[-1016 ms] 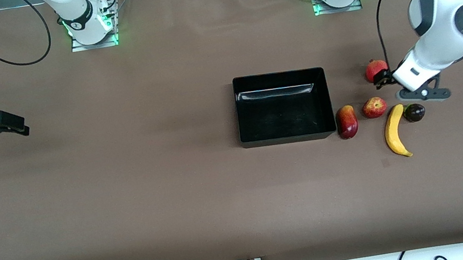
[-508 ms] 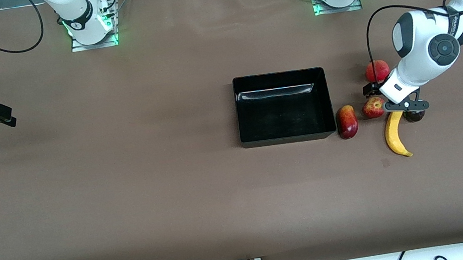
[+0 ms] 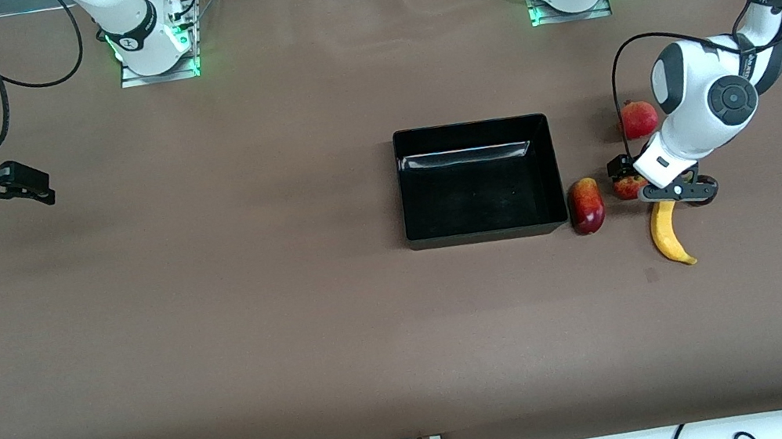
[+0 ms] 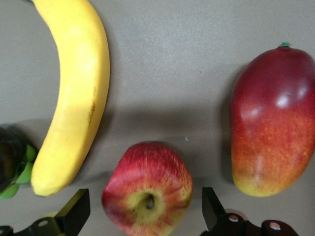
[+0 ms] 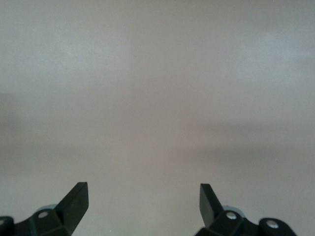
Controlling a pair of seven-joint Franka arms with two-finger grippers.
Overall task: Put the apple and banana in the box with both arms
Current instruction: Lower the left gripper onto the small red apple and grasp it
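Apple (image 4: 147, 189): on table between the spread fingers of left gripper, stem dimple up, not pinched.
Right gripper (image 3: 32, 184): fingers spread, empty, over bare table (image 3: 217, 320) at right arm's end, well apart from fruit; arm waits.
Box (image 3: 489, 235): empty, toward right arm from left gripper.
Mango (image 3: 586, 206): just beside box wall, near left gripper.
Left gripper (image 3: 626, 174): over apple, jaws wide.
Banana (image 3: 668, 237): beside apple, one tip under left gripper.
Pomegranate (image 3: 638, 118): nearer left arm's base than left gripper.

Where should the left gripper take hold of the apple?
Probably across its round middle, from straight above. The apple sits stem dimple up, apart from the banana and mango. The open left gripper already straddles it.
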